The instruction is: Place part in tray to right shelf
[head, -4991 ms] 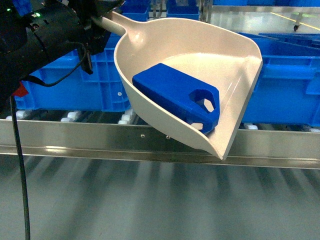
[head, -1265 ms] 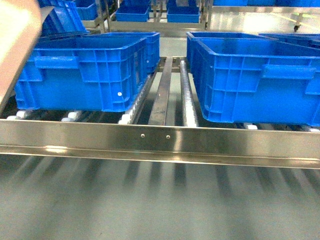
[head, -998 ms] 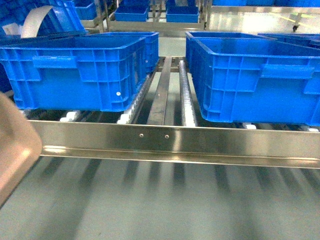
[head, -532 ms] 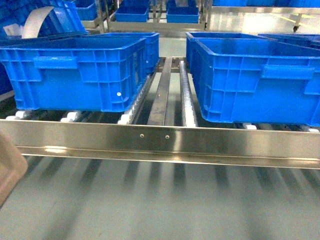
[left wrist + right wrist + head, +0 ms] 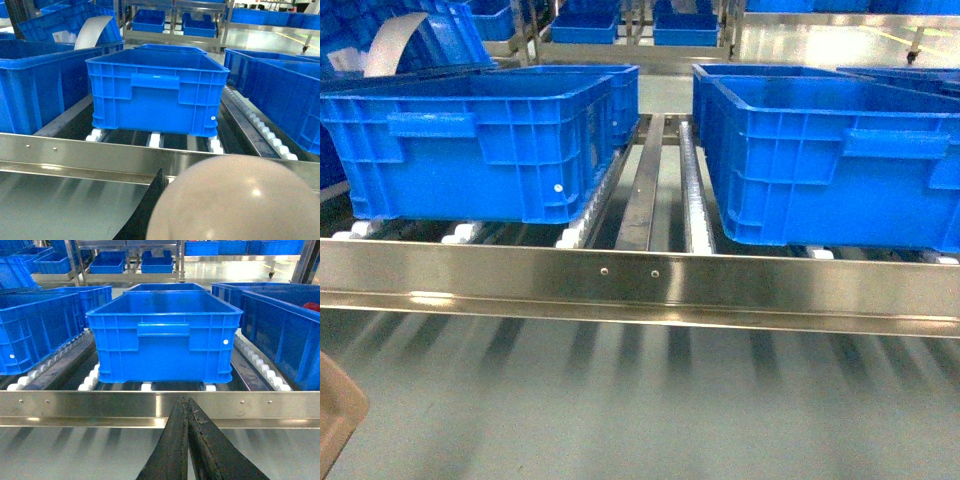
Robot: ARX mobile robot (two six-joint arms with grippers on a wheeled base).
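From my head, only a tray (image 5: 335, 415) corner shows below the right shelf (image 5: 640, 285). My left wrist shows its rounded back (image 5: 235, 200); left end effector hidden. My right end effector (image 5: 187, 407) is pressed together, empty.

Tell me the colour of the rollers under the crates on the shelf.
White, seen best in the right wrist view: rollers beneath the blue crate.
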